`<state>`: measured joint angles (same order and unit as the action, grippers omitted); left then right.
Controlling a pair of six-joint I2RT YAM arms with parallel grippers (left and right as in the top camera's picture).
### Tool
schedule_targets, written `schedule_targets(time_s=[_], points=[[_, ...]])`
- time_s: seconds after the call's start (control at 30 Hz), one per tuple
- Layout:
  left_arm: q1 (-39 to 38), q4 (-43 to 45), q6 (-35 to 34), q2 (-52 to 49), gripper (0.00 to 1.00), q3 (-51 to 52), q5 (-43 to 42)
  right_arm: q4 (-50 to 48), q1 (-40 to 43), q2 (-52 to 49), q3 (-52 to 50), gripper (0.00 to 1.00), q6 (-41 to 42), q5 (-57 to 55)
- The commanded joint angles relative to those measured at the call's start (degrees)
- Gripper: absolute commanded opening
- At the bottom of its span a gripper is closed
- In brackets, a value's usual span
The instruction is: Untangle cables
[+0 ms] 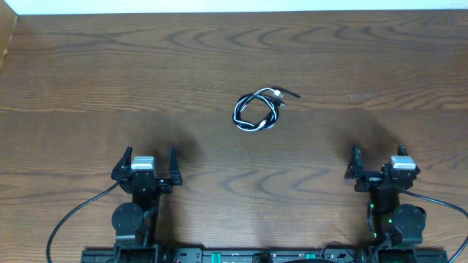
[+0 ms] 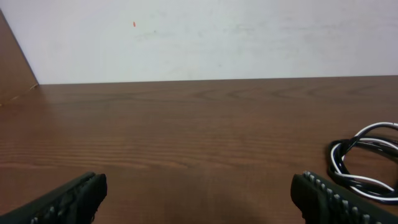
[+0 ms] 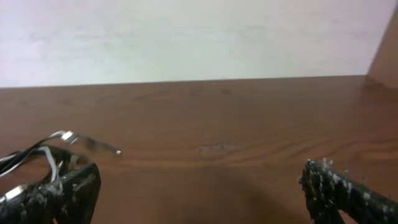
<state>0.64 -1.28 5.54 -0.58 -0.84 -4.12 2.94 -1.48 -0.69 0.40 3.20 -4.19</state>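
Observation:
A white cable and a black cable lie coiled together in one small loop at the middle of the wooden table, plug ends pointing to the upper right. The coil shows at the right edge of the left wrist view and at the left edge of the right wrist view. My left gripper is open and empty near the front left, well short of the coil. My right gripper is open and empty near the front right. Both sets of jaws show spread wide in the left wrist view and the right wrist view.
The brown wooden table runs back to a pale wall. A raised wooden edge stands at the far left. Thick black wires trail from the arm bases at the front edge.

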Motion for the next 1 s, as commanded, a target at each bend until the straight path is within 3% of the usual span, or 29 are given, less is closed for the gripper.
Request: schedule_targets(time_s=[0.0,0.47,0.67,0.97], points=[[0.2,-2.5,-0.7,0.3,0.99,0.6,-0.3,0.5,-0.4,0.3,-0.1,0.99,-0.7,-4.8],[0.2,-1.9,-0.7,0.3,0.99,0.6,-0.4,0.8,-0.5,0.3,-0.1,0.99,0.2,9.1],[0.2,5.4,-1.8,0.3,0.99,-0.1,-4.5,0.7,-0.5,0.3,0.1,0.99,2.4,13.0],[0.2,0.3,-4.2,-4.2,0.99,-7.8,-11.1,0.8,-0.4,-0.3,4.5,0.99,4.5,13.8]])
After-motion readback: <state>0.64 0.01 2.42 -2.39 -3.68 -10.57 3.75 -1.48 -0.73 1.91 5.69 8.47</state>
